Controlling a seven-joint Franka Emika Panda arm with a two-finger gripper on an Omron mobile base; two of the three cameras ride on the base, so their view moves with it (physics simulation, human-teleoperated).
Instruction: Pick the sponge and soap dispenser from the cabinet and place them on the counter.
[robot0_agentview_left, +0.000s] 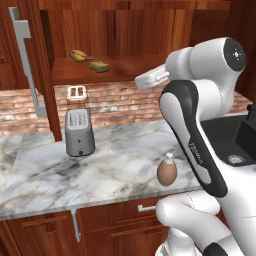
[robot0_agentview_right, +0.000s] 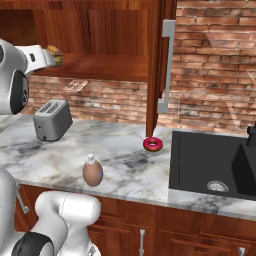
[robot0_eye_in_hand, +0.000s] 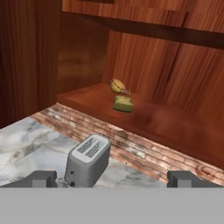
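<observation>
Pincer (robot0_eye_in_hand: 112, 178) nearest the hand camera: two dark tips spread wide at the bottom of the hand view, nothing between them. It is aimed up at the open cabinet (robot0_eye_in_hand: 183, 83), raised off the tabletop, probably lining up a reach for the shelf.

Toaster (robot0_eye_in_hand: 87, 159) sits just below the pincer on the tabletop (robot0_agentview_left: 120, 165), near the back edge against the brick wall, left part of the slab. It stands under the shelf, so a low approach could clip it; judging by the height, the hand is kept above it for that reason.

Sponge (robot0_agentview_left: 100, 66) lies flat on the cabinet shelf (robot0_agentview_left: 130, 67), towards the shelf's left end and near its front edge, olive face showing. Not yet picked. Drumstick (robot0_agentview_left: 78, 55) is just behind and beside it, close enough that a sloppy grasp could catch both; whether they touch, cannot tell.

Soap dispenser (robot0_agentview_left: 167, 171) stands upright on the tabletop near the front edge, beside the arm's lower link, nozzle up. So that half of the task looks done; sponge remains.

Doughnut (robot0_agentview_right: 152, 144) rests on the tabletop near the sink's (robot0_agentview_right: 210, 165) left edge, under the open cabinet door (robot0_agentview_right: 155, 65). Well apart from the sponge, no part in this.
</observation>
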